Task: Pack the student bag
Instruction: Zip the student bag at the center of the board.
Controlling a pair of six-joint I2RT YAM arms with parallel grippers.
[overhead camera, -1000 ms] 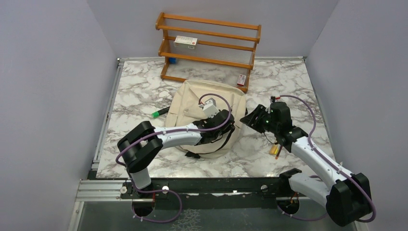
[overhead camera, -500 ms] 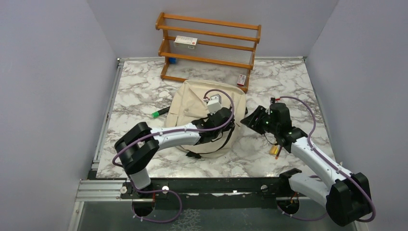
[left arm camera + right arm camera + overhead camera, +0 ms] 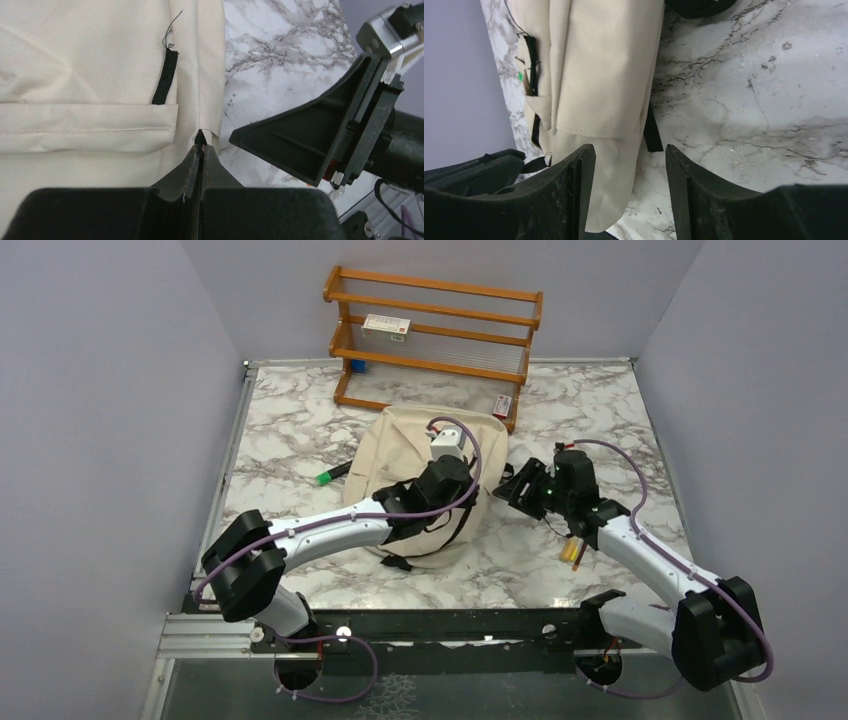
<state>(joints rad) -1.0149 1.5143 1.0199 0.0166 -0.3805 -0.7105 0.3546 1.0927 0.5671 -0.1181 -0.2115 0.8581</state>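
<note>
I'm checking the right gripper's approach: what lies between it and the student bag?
Only a narrow strip of bare marble table, seen in the left wrist view between the right gripper and the student bag.

On white marble table (image 3: 290, 420), beige fabric backpack (image 3: 400, 455) lies centre; brown wooden slatted rack (image 3: 435, 335) behind it, green-capped dark marker (image 3: 332, 475) just left, small yellow stick-like object (image 3: 573, 553) front-right, apart.
</note>
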